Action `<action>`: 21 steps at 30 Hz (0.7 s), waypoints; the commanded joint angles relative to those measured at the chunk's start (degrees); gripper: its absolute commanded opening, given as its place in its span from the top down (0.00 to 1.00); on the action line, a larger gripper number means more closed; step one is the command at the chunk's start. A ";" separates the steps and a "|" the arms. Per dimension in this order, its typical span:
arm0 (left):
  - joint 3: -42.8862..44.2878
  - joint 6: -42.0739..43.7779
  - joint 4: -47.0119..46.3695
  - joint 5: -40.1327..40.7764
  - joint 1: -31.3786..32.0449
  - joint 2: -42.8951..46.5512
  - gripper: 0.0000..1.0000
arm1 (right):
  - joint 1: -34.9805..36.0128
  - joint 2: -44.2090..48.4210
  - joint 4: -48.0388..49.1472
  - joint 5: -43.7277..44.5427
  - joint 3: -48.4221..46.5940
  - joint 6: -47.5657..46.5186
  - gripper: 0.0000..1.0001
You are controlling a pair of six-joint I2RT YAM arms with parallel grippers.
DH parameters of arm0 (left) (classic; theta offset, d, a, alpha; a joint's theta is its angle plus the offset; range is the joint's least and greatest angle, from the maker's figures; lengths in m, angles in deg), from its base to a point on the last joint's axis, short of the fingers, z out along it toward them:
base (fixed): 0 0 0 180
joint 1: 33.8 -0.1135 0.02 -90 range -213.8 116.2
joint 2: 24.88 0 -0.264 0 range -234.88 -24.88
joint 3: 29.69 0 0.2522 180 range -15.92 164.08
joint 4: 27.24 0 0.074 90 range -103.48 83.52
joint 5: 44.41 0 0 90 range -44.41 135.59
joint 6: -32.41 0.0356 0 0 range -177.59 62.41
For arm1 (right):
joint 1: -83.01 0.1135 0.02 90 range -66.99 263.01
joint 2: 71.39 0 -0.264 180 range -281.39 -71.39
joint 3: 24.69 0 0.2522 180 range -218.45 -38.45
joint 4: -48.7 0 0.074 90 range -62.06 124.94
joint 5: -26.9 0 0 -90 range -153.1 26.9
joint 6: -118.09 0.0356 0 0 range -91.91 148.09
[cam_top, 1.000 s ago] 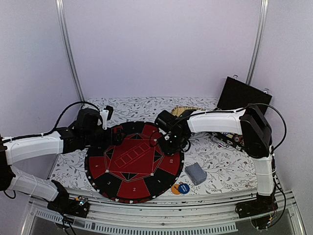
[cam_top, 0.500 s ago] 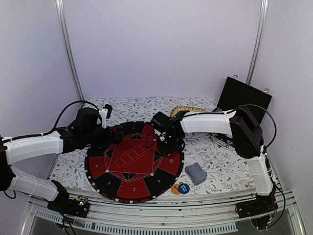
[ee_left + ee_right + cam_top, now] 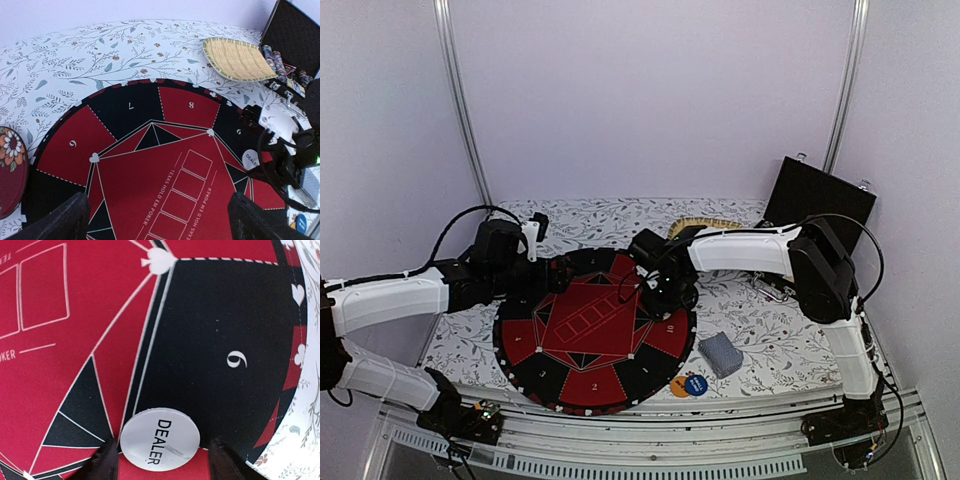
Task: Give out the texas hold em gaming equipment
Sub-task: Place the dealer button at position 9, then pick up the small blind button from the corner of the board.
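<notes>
A round red-and-black poker mat (image 3: 582, 345) lies mid-table. A white DEALER button (image 3: 160, 439) lies flat on it at the edge of the black seat-9 wedge; it also shows in the left wrist view (image 3: 251, 157). My right gripper (image 3: 161, 460) is low over the mat, open, with a finger on each side of the button, close to its rim. My left gripper (image 3: 167, 225) is open and empty, hovering over the mat's far left part. A grey-blue deck of cards (image 3: 720, 354) and an orange and a blue chip (image 3: 689, 385) lie right of the mat.
An oval straw tray (image 3: 237, 60) sits at the back right. An open black case (image 3: 817, 195) stands to the right of it, with rows of chips (image 3: 285, 67) inside. A small red patterned dish (image 3: 7, 170) sits left of the mat. The floral cloth (image 3: 770, 330) covers the table.
My right arm has lowered its gripper a little and is now still at seat 9. The left arm has not moved.
</notes>
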State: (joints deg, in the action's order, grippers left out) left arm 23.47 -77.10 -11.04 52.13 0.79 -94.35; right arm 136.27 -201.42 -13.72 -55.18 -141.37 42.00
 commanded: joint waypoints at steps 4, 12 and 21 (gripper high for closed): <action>1.38 -0.21 0.75 0.47 -0.80 0.36 0.02 | 0.36 1.31 -0.58 -0.87 -0.71 -1.19 0.28; 1.51 -1.43 2.36 0.80 -0.77 1.94 0.02 | 0.15 9.76 4.04 -2.61 2.15 -5.01 0.08; 1.82 -4.10 3.83 0.25 -0.67 3.09 0.02 | -2.14 22.93 13.77 -9.93 13.86 -12.74 0.01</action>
State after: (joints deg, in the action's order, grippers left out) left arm 23.80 -79.31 -8.40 52.50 0.79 -92.47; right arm 135.09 -183.96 -5.00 -61.04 -131.82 34.06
